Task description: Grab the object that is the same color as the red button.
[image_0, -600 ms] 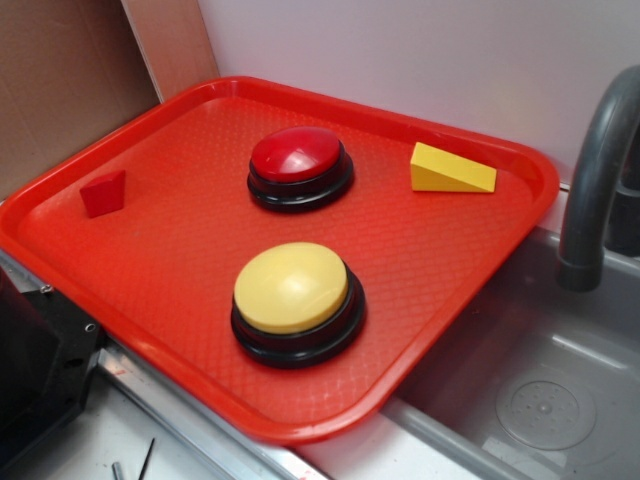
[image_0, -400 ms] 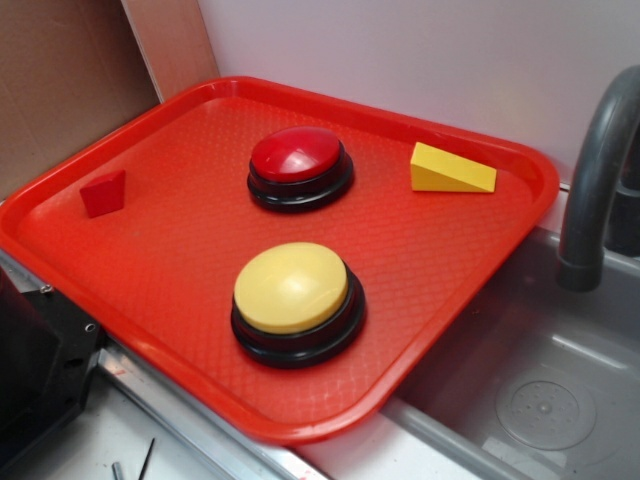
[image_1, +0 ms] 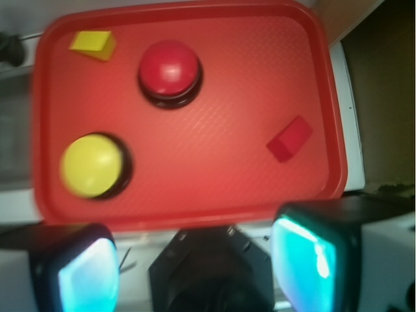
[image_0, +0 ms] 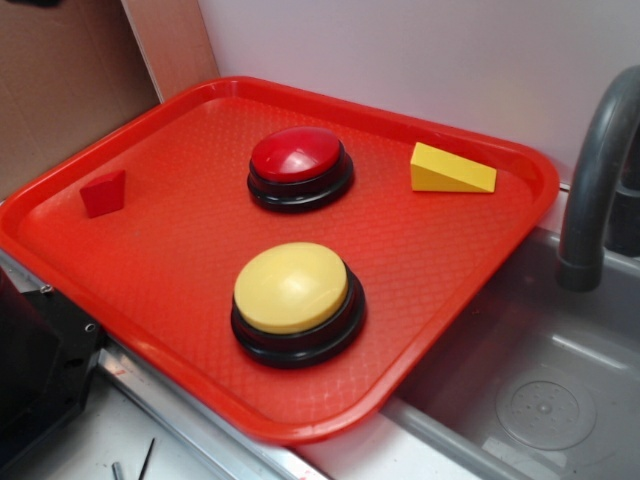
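The small red wedge block [image_0: 104, 192] lies at the left end of the large red tray [image_0: 420, 270]; in the wrist view the block [image_1: 290, 138] is at the tray's right side. The red button [image_0: 298, 160] stands at the tray's back middle and shows in the wrist view [image_1: 169, 67] too. My gripper [image_1: 198, 263] is high above the tray's near edge, jaws wide open with nothing between them, teal pads [image_1: 302, 260] showing. The gripper is out of the exterior view.
A yellow dome button [image_0: 295, 295] stands at the tray's front middle. A yellow wedge block [image_0: 450, 168] lies at the back right. A grey sink basin [image_0: 545, 390] and faucet [image_0: 595, 180] are on the right. A black robot base [image_0: 35, 370] sits at the lower left.
A small dark shape has come into the top left corner of the exterior view. The blocks, the buttons and the tray have not moved.
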`<state>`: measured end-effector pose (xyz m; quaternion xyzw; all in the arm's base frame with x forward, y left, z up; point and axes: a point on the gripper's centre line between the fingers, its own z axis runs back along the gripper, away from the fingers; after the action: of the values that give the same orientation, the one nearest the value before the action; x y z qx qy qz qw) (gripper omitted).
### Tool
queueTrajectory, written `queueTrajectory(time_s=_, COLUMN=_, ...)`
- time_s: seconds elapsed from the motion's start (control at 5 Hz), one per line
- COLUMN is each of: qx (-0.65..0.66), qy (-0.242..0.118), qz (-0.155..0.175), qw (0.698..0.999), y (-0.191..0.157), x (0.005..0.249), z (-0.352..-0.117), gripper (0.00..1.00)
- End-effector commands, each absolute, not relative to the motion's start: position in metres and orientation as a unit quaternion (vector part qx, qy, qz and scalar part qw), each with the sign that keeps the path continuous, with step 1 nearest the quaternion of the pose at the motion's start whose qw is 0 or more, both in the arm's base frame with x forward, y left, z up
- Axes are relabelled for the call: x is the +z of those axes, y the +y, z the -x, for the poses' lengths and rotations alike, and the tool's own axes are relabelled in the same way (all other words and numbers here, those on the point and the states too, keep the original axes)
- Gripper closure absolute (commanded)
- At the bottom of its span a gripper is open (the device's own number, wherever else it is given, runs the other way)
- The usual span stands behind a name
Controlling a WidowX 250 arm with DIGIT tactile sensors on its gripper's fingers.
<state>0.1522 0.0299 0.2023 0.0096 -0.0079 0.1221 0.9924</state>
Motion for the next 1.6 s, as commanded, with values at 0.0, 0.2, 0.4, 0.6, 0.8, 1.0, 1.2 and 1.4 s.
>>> queueTrajectory(time_s=0.0, qx=0.295, qy=-0.041, qz=-0.045, qw=0.954, y=0.081, x=0.178, z=-0.179, gripper=0.00)
queueTrajectory(time_s=0.2, qx=0.399, qy=-0.059, qz=-0.026, qw=0.915, y=0.103, x=0.148, z=-0.167, gripper=0.00)
queueTrajectory(time_s=0.4, qx=0.428, qy=-0.055, qz=-0.039, qw=0.901, y=0.125, x=0.111, z=-0.155, gripper=0.00)
queueTrajectory(time_s=0.6, qx=0.445, qy=-0.041, qz=-0.035, qw=0.894, y=0.138, x=0.086, z=-0.153, gripper=0.00)
queueTrajectory(time_s=0.8, qx=0.461, qy=-0.030, qz=-0.041, qw=0.886, y=0.144, x=0.062, z=-0.154, gripper=0.00)
queueTrajectory(time_s=1.0, qx=0.470, qy=-0.019, qz=-0.042, qw=0.882, y=0.139, x=0.044, z=-0.178, gripper=0.00)
queueTrajectory(time_s=1.2, qx=0.477, qy=-0.023, qz=-0.040, qw=0.878, y=0.134, x=0.028, z=-0.196, gripper=0.00)
queueTrajectory(time_s=1.4, qx=0.473, qy=-0.017, qz=-0.037, qw=0.880, y=0.127, x=0.022, z=-0.183, gripper=0.00)
